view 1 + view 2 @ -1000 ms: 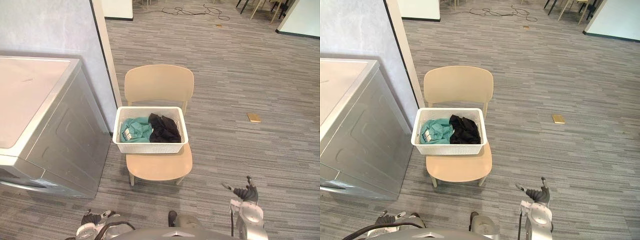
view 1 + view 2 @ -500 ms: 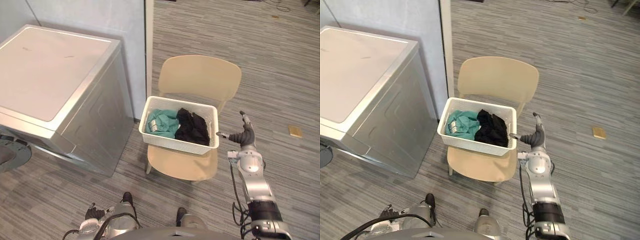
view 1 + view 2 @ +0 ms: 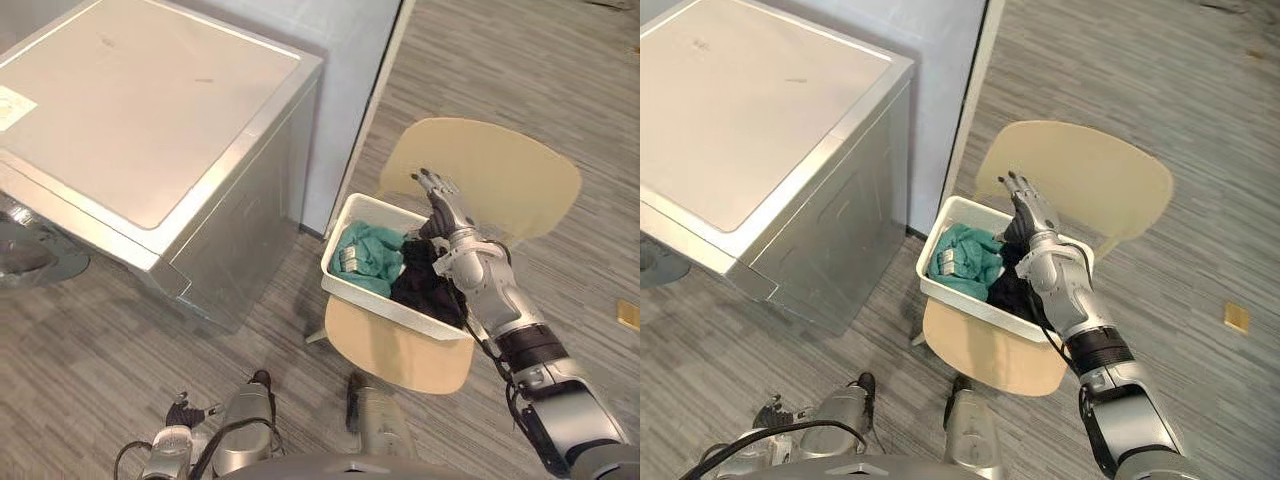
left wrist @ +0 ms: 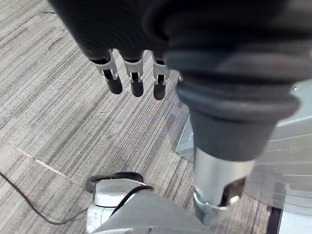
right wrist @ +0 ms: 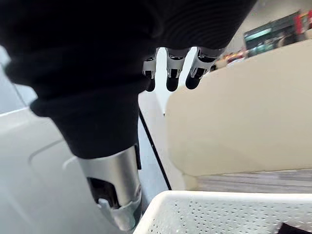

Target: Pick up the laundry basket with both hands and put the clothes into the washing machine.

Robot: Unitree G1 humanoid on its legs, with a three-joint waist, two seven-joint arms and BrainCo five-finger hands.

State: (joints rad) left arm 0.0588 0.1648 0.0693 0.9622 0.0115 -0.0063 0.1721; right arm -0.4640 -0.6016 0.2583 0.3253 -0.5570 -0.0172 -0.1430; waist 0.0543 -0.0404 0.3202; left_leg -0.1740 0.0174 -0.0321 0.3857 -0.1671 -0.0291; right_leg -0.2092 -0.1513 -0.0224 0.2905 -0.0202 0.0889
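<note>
Left eye view: the white laundry basket [image 3: 372,297] sits on the seat of the tan chair [image 3: 510,175], not yet gripped. It holds a teal garment [image 3: 367,250] and a black garment [image 3: 425,280], side by side. The right hand [image 3: 443,212] hovers above the seat, over the basket's rim nearest the chair's backrest, fingers straight and released. The left hand [image 4: 132,78] hangs low over the floor, well apart from the chair, fingers relaxed and holding nothing. I judge this the reaching step; next, the right hand goes into the basket to grip the garments. The washing machine [image 3: 150,110] stands beside the chair.
</note>
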